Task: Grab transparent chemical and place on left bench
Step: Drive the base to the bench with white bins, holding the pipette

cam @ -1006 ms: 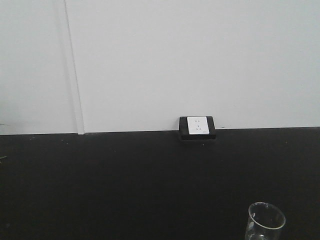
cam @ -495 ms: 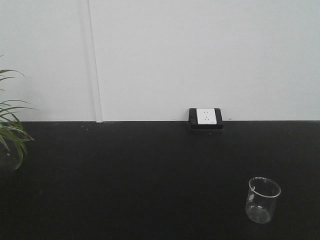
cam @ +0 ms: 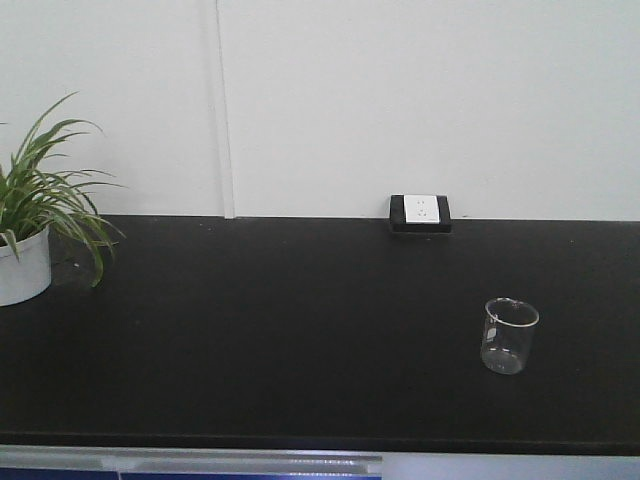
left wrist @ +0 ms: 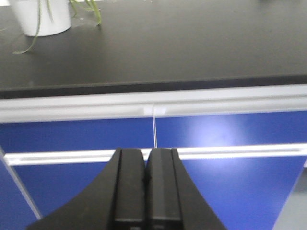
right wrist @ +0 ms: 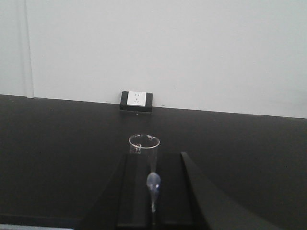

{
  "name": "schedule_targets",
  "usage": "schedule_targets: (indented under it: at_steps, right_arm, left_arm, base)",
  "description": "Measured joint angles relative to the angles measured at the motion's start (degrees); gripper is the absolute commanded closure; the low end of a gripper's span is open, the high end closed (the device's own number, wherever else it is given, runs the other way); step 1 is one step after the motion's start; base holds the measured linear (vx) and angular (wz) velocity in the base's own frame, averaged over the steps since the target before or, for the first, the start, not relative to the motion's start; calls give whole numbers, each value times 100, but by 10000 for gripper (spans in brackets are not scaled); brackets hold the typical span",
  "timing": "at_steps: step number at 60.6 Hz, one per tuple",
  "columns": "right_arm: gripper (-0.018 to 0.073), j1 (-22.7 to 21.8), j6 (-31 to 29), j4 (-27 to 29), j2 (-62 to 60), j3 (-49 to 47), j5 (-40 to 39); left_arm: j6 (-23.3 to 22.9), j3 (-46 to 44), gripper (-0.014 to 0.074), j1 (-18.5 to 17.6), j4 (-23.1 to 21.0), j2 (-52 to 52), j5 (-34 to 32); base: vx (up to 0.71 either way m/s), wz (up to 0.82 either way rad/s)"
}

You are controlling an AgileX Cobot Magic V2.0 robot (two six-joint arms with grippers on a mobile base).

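The transparent chemical point(cam: 509, 337), a small clear glass beaker with a pour spout, stands upright on the right part of a black counter point(cam: 300, 350). In the right wrist view the beaker point(right wrist: 144, 142) stands just beyond the tips of my right gripper point(right wrist: 152, 157). That gripper's fingers hold a small clear object. My left gripper point(left wrist: 146, 153) is shut and empty, low in front of blue cabinet fronts point(left wrist: 230, 134) under the counter edge. The left bench is out of view.
A white power socket point(cam: 420, 211) in a black housing sits where the counter meets the white wall. A potted plant point(cam: 30, 235) in a white pot stands at the counter's far left. The counter's front edge point(cam: 300, 445) runs along the bottom.
The front view has drawn back from the counter. The beaker now looks smaller and higher in frame. The plant and the counter's front edge have come into view.
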Motion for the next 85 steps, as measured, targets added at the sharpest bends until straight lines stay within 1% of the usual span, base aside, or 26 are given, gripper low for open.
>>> schedule_targets:
  at_steps: [23,39,63,85]
  right_arm:
    - [445,0,0,0,-10,0,11]
    - [445,0,0,0,-10,0,11]
    - [445,0,0,0,-10,0,13]
    - [445,0,0,0,-10,0,13]
  left_arm:
    - [0,0,600,0,0,0,0]
    - [0,0,600,0,0,0,0]
    - [0,0,600,0,0,0,0]
    - [0,0,600,0,0,0,0]
  base:
    - [-36,19]
    - [-29,50]
    - [-17,93]
    - [-5,98]
